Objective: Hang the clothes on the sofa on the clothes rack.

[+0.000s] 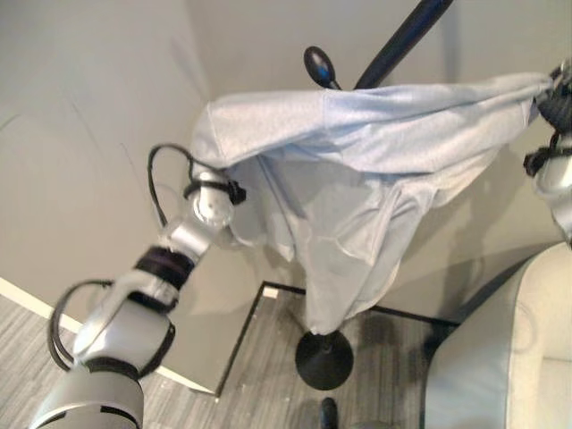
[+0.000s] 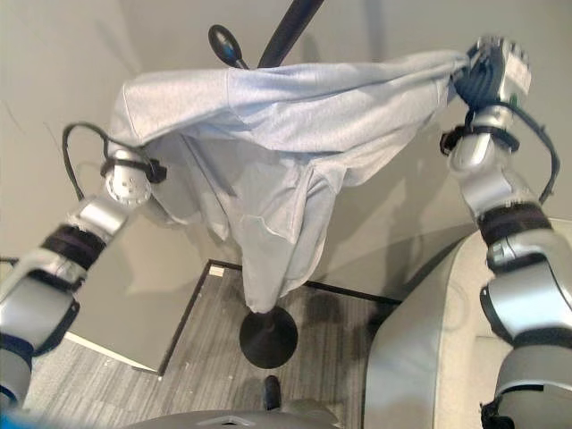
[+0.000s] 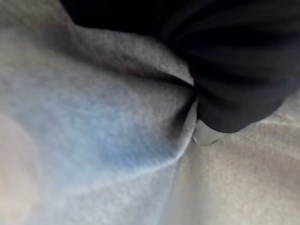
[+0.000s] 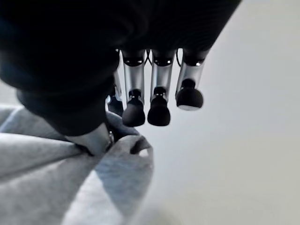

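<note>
garment [image 2: 286,116]: pale blue-grey, faintly heathered — no print or stripe
rack pole [image 1: 402,40]: dark navy to black, glossy
rack knob [image 1: 319,64]: black with a bright sheen — at 11 o'clock from the garment's middle
rack base [image 2: 268,340]: round, matte black
right hand [image 2: 490,71]: silver fingers, dark tips, dark ribbed cover
wall [image 1: 89,107]: plain beige
floor [image 1: 268,344]: grey wood-grain planks
sofa [image 2: 420,357]: light grey, plain

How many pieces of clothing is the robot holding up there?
1: a pale grey garment, stretched between the left robot hand and the right robot hand before the black clothes rack. Its folds could hide another.
</note>
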`<state>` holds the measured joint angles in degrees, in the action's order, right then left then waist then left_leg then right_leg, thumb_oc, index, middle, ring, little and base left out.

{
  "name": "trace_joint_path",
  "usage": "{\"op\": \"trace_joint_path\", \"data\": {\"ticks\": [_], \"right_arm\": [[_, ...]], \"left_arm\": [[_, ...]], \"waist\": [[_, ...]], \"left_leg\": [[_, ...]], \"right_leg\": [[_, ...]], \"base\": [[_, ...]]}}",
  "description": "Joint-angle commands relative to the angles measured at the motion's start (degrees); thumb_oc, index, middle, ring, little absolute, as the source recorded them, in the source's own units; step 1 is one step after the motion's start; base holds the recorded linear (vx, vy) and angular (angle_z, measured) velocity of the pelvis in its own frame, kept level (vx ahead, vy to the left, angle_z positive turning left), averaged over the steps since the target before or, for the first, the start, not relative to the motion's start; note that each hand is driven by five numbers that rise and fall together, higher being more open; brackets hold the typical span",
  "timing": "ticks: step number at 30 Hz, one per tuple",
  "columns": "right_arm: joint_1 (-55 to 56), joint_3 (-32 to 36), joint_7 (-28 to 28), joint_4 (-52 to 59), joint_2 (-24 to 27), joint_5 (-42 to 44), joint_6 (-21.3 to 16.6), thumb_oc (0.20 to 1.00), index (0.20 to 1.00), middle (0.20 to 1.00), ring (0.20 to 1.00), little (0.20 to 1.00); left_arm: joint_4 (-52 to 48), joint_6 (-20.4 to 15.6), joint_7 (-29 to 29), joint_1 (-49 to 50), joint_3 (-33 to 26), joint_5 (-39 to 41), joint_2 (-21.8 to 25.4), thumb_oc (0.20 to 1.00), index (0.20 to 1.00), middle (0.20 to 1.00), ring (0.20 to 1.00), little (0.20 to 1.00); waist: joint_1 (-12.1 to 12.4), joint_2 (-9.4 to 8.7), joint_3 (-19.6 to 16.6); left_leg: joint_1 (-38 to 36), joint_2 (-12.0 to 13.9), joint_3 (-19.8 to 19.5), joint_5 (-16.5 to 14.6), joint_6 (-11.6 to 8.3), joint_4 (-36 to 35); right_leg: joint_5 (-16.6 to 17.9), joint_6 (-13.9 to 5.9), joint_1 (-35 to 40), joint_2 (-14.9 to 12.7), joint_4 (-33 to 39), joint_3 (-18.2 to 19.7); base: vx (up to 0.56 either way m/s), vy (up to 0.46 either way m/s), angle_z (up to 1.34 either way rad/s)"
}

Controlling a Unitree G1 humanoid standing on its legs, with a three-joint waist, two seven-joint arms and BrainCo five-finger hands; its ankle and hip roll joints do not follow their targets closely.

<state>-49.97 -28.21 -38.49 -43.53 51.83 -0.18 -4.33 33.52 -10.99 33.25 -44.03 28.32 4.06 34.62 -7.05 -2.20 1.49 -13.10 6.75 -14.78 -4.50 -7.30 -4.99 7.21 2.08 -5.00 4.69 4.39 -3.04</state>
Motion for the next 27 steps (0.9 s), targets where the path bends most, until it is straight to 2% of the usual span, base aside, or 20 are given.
{"op": "trace_joint_path", "data": {"ticks": [1, 5, 7, 8, 13, 14, 15, 16, 20, 27], "right_arm": [[0.5, 1.7, -0.9, -5.9, 1.9, -1.7, 0.2, 0.2, 0.2, 0.2, 0.2, 0.2], [3.7, 1.7, 0.5, -9.0, -1.8, -1.9, 0.1, 0.2, 0.2, 0.2, 0.2, 0.2], [5.2, 1.5, 1.5, -13.4, -5.9, -1.0, -0.1, 0.2, 0.2, 0.2, 0.2, 0.2], [5.2, 1.5, 1.5, -13.5, -5.9, -1.0, -0.1, 0.2, 0.2, 0.2, 0.2, 0.2], [8.7, 2.5, 2.2, -17.5, -13.0, 0.7, -0.4, 0.2, 0.2, 0.2, 0.2, 0.2], [8.7, 2.5, 2.2, -17.4, -13.0, 0.7, -0.4, 0.2, 0.2, 0.2, 0.2, 0.2], [10.2, 2.6, 2.0, -16.7, -14.6, 0.3, -0.4, 0.2, 0.2, 0.2, 0.2, 0.2], [10.6, 2.6, 1.9, -16.4, -15.3, 0.1, -0.4, 0.2, 0.2, 0.2, 0.2, 0.2], [12.5, 2.1, 1.8, -15.1, -17.9, -1.2, -0.3, 0.2, 0.2, 0.2, 0.2, 0.2], [17.7, -1.0, 2.3, -15.9, -25.9, -5.6, 0.1, 0.2, 0.2, 0.2, 0.2, 0.2]], "left_arm": [[-0.5, -2.1, 0.2, 0.7, -1.6, 1.9, -0.1, 0.2, 0.2, 0.2, 0.2, 0.2], [-1.9, -2.6, -1.4, 3.3, -1.2, 2.6, -2.8, 0.2, 0.2, 0.2, 0.2, 0.2], [-1.1, -3.0, -2.3, 3.4, -0.4, 3.8, -5.1, 0.2, 0.2, 0.2, 0.2, 0.2], [-1.1, -3.0, -2.3, 3.4, -0.4, 3.8, -5.0, 0.2, 0.2, 0.2, 0.2, 0.2], [-3.4, -3.8, -3.2, 4.0, 0.7, 5.7, -7.8, 0.2, 0.2, 0.2, 0.2, 0.2], [-3.5, -3.8, -3.2, 4.0, 0.7, 5.7, -7.8, 0.206, 0.206, 0.206, 0.206, 0.206], [-4.8, -3.8, -3.6, 4.9, 0.6, 6.5, -8.6, 0.925, 0.925, 0.925, 0.925, 0.925], [-5.4, -3.9, -3.8, 5.4, 0.6, 7.0, -9.0, 1.0, 1.0, 1.0, 1.0, 1.0], [-5.7, -4.2, -4.4, 6.8, 0.3, 8.5, -9.9, 1.0, 1.0, 1.0, 1.0, 1.0], [-6.4, -5.4, -4.1, 11.0, -0.2, 10.7, -14.2, 1.0, 1.0, 1.0, 1.0, 1.0]], "waist": [[1.0, -1.87, -3.1], [1.2, -1.26, -2.7], [1.4, -1.0, -2.3], [1.4, -1.02, -2.3], [1.4, -0.16, -1.3], [1.4, -0.16, -1.4], [1.3, 0.22, -1.0], [1.3, 0.37, -0.9], [1.0, 0.9, -0.6], [0.9, 1.5, -0.4]], "left_leg": [[-3.3, 0.3, 0.5, 5.4, 1.63, 0.0], [-3.9, 0.8, 0.9, 5.3, 1.64, 0.0], [-3.9, 0.8, 1.2, 5.5, 1.65, 0.1], [-3.9, 0.8, 1.2, 5.5, 1.65, 0.1], [-3.4, 0.7, 1.4, 5.4, 1.86, 0.6], [-3.4, 0.7, 1.5, 5.4, 1.86, 0.6], [-3.3, 0.7, 1.6, 5.4, 1.94, 1.0], [-3.2, 0.7, 1.6, 5.4, 1.96, 1.1], [-3.1, 0.7, 1.7, 5.5, 1.99, 1.2], [-3.2, 1.2, 1.7, 6.0, 1.88, 1.1]], "right_leg": [[-3.0, -6.4, 2.5, -2.4, 0.6, 4.7], [-3.4, -6.32, 2.9, -2.0, 0.6, 4.9], [-3.5, -6.28, 2.9, -1.9, 0.6, 5.1], [-3.5, -6.28, 2.9, -1.9, 0.6, 5.1], [-3.5, -6.23, 2.8, -2.1, 0.6, 5.4], [-3.5, -6.23, 2.8, -2.1, 0.6, 5.4], [-3.6, -6.18, 2.8, -2.2, 0.6, 5.6], [-3.6, -6.14, 2.8, -2.2, 0.6, 5.6], [-3.7, -6.05, 2.8, -2.2, 0.6, 5.8], [-4.0, -5.74, 3.1, -2.1, 0.6, 6.0]], "base": [[0.04, 0.0, -0.05], [0.02, 0.002, -0.07], [-0.01, -0.003, -0.02], [0.0, 0.0, 0.0], [0.0, 0.0, 0.0], [0.0, 0.0, 0.0], [0.0, 0.0, 0.0], [0.0, 0.0, 0.0], [0.0, 0.0, 0.0], [0.01, 0.0, -0.01]]}}
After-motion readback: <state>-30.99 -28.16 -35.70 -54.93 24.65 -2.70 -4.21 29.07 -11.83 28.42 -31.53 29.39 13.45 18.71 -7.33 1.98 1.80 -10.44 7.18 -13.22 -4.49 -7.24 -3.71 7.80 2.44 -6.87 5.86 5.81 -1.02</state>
